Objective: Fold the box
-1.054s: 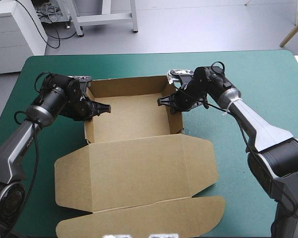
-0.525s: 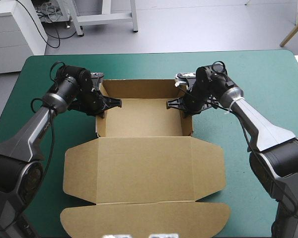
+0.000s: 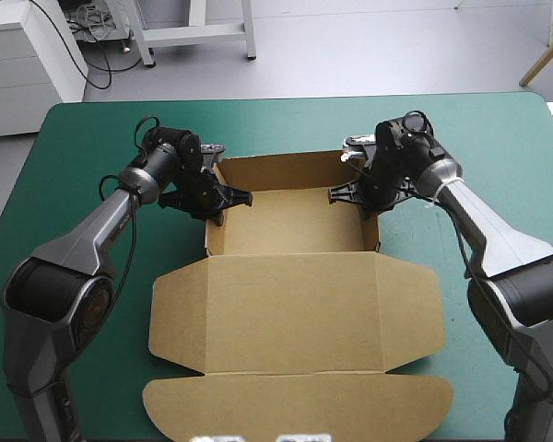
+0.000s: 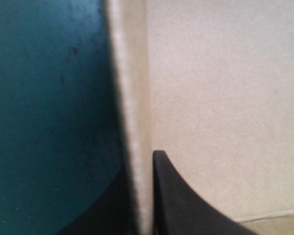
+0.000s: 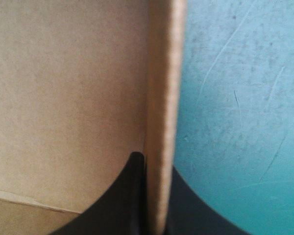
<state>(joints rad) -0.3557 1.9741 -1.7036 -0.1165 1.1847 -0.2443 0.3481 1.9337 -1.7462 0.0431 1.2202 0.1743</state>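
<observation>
The box (image 3: 290,221) sits on the table (image 3: 92,138), roughly midway between its left and right edges. It is an open tray with its walls up. The lid (image 3: 295,313) lies flat on the near side, and its rounded end flap reaches almost to the near edge.

My left pincer (image 3: 229,197) is clamped on the tray's left wall (image 3: 210,230), about midway along it. In my left wrist view one black finger (image 4: 186,205) lies against the inside face of the wall. The other is on the outside, over the teal-green cover, and the board's edge is pinched between them.

My right pincer (image 3: 343,193) grips the right wall (image 3: 372,230) the same way, about midway along it. One finger (image 5: 122,196) is inside the tray and the other outside over the cover, all but together on the board.

The two pincers point toward each other across the tray's middle. My arms come in from the left and right sides of the table.
</observation>
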